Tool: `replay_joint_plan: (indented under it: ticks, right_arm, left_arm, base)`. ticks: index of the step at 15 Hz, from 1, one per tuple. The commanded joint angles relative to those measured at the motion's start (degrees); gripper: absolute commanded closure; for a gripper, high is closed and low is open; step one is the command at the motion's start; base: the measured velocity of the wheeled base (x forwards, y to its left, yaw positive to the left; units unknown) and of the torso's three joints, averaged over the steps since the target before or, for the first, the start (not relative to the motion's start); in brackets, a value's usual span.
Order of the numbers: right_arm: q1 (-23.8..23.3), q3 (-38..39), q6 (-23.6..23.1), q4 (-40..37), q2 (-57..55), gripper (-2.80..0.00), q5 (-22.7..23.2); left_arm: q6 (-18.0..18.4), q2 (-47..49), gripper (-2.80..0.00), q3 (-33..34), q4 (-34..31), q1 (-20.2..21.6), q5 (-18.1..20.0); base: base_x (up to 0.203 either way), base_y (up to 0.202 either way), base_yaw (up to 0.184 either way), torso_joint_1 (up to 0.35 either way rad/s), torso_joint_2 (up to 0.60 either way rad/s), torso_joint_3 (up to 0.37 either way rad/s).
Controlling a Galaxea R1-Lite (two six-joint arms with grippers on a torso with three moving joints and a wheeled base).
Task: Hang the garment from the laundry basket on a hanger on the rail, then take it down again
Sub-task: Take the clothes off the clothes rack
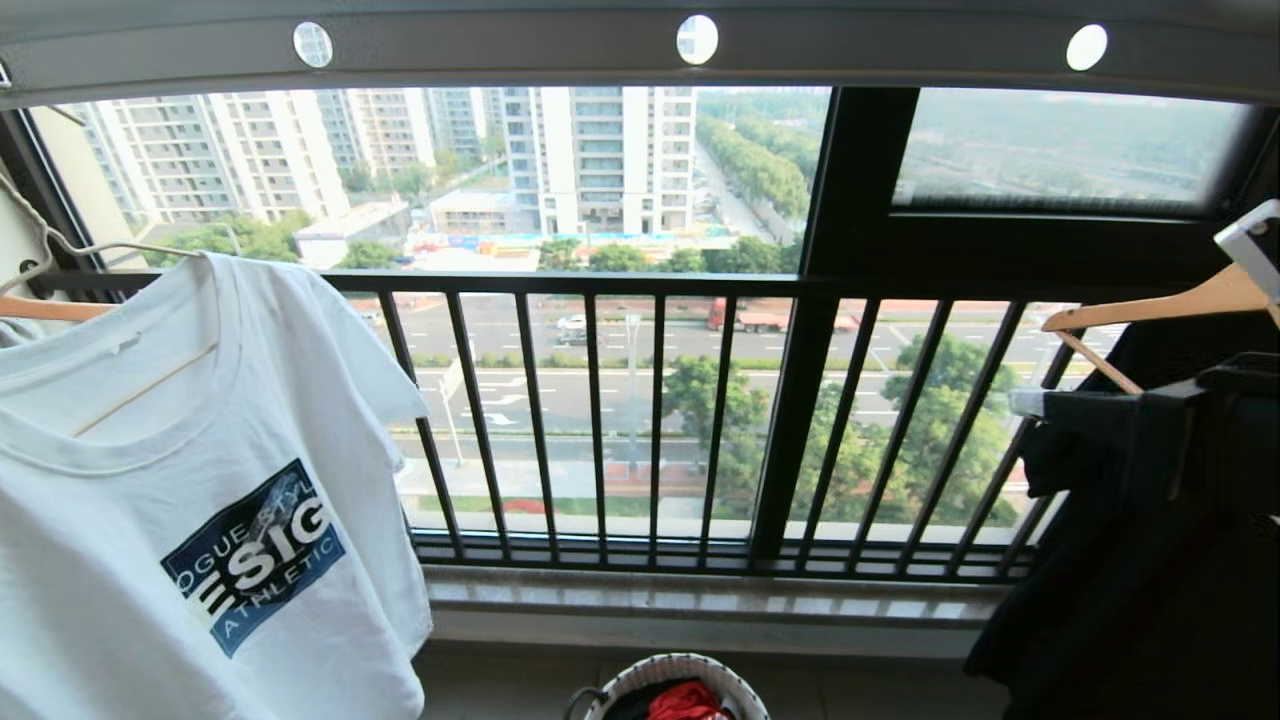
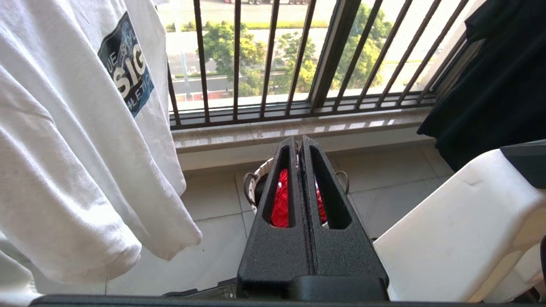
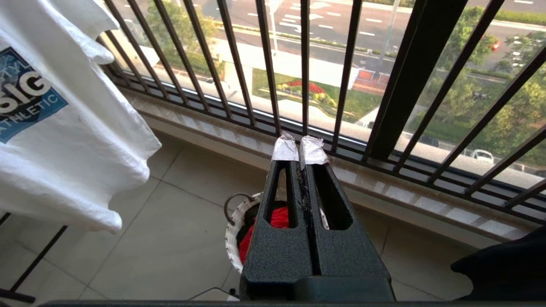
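The garment (image 1: 130, 560), a white T-shirt with a dark blue chest print, hangs at the left on the thin cream-white hanger (image 1: 120, 246) under the pale grey rail (image 1: 500, 50). It also shows in both wrist views (image 2: 64, 149) (image 3: 55, 140). On the floor below the window stands the laundry basket (image 1: 690, 666), with red cloth inside. My left gripper (image 2: 298, 140) is shut and empty, off to the right of the shirt's hem and above the basket (image 2: 255, 181). My right gripper (image 3: 299, 138), with white-taped tips, is also shut and empty, by the dark clothes at the right. Only the right gripper shows in the head view.
A black barred window railing (image 1: 655, 420) runs across in front, with a stone sill (image 1: 700, 600) below it. Dark clothes (image 1: 1150, 560) hang at the right on a light wooden hanger (image 1: 1160, 305). Another wooden hanger (image 1: 50, 308) sits behind the shirt. The floor is tiled (image 2: 213, 256).
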State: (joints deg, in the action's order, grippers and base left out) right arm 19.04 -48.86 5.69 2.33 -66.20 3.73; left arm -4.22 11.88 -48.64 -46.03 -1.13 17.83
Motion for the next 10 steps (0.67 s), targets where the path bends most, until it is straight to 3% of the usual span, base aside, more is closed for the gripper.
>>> replay_joint_plan:
  ticks: [1,3,5,6,8,10]
  right_arm:
    - [-0.1,1.4,-1.8,-2.6,11.3,0.0,-1.6]
    - [-0.1,0.5,-3.3,-8.3,19.4,0.0,-3.5]
    - [-0.2,-4.4,-4.0,-18.4,26.1,0.0,-8.6]
    - [-0.3,-6.3,-4.2,-21.7,28.8,0.0,-12.0]
    - [-3.4,-7.9,-4.3,-26.6,33.6,0.0,-16.9]
    - [-8.1,-8.1,-4.4,-30.9,39.0,0.0,-17.7]
  left_arm:
    - [-0.2,-4.0,0.0,0.0,0.5,0.3,-0.1]
    - [-0.4,-5.8,0.0,0.0,3.3,1.0,-2.6]
    - [-0.6,-6.4,0.0,0.1,4.0,1.0,-9.9]
    - [-1.0,-7.2,0.0,0.2,4.1,1.0,-11.5]
    - [-1.0,-10.3,0.0,4.0,4.1,1.0,-12.0]
    - [-1.7,-11.7,0.0,8.9,4.1,1.0,-13.1]
  base:
    - [0.0,0.0,0.0,0.0,0.0,0.0]
    - [0.0,0.0,0.0,0.0,0.0,0.0]
    - [0.0,0.0,0.0,0.0,0.0,0.0]
    - [0.0,0.0,0.0,0.0,0.0,0.0]
    - [0.0,0.0,0.0,0.0,0.0,0.0]
    - [0.0,0.0,0.0,0.0,0.0,0.0]
